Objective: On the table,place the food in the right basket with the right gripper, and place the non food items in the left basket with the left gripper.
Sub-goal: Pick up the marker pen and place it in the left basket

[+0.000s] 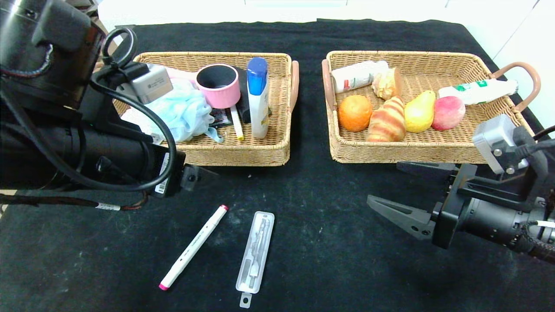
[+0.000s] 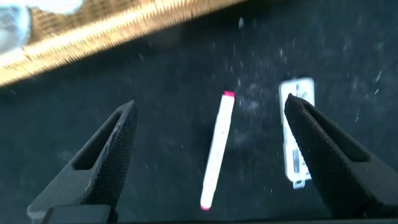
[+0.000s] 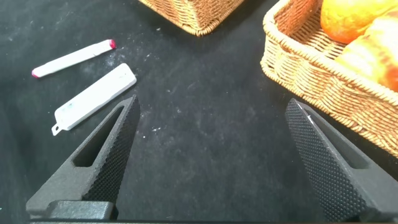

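Fingers [image 2: 112, 155] of both arms gape empty; one marker [image 1: 193, 247], one case [image 1: 256, 252], two baskets [image 1: 243, 151].

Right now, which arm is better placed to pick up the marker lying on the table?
The left. The marker lies between the open fingers of the left gripper in its wrist view. The right gripper hangs open before the right basket, farther away.

No text is legible; printing on the white pink-capped marker pen [image 1: 193, 246] is too small to read.
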